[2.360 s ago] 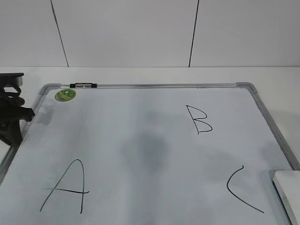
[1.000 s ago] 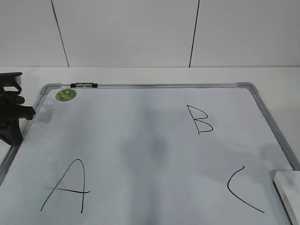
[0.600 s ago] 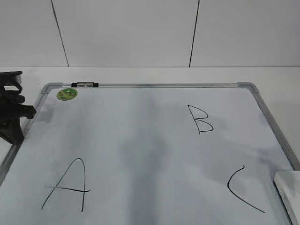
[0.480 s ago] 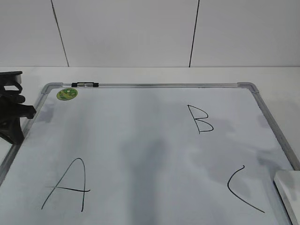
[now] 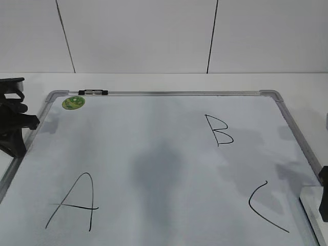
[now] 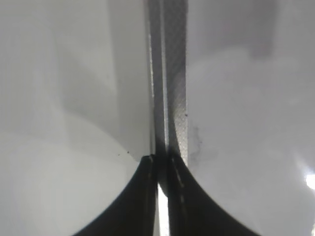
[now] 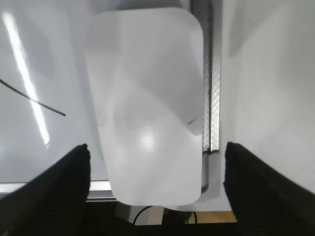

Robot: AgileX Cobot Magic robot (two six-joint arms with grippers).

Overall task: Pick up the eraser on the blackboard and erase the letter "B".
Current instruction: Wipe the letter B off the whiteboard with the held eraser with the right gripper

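Observation:
The blackboard (image 5: 154, 133) is a white board with a silver frame, lying flat. The letter "B" (image 5: 218, 130) is drawn in thin black marker right of the middle. The white eraser (image 5: 311, 201) lies on the board's near right corner, mostly cut off in the exterior view. In the right wrist view the eraser (image 7: 147, 103) fills the middle, between the fingers of my right gripper (image 7: 156, 184), which is open and above it. A dark part of the right gripper (image 5: 324, 197) shows at the right edge. My left gripper (image 6: 161, 169) is shut and empty over the board's left frame (image 6: 170, 73).
A large "A" (image 5: 73, 202) is at the near left and a "C" (image 5: 264, 207) at the near right, beside the eraser. A green round sticker (image 5: 72, 102) and a small black clip (image 5: 92, 93) sit at the far left corner. The left arm (image 5: 11, 123) rests at the board's left edge.
The right gripper has come into the exterior view at the right edge, over the eraser, and its shadow has spread over the board's right side. The left arm has hardly moved.

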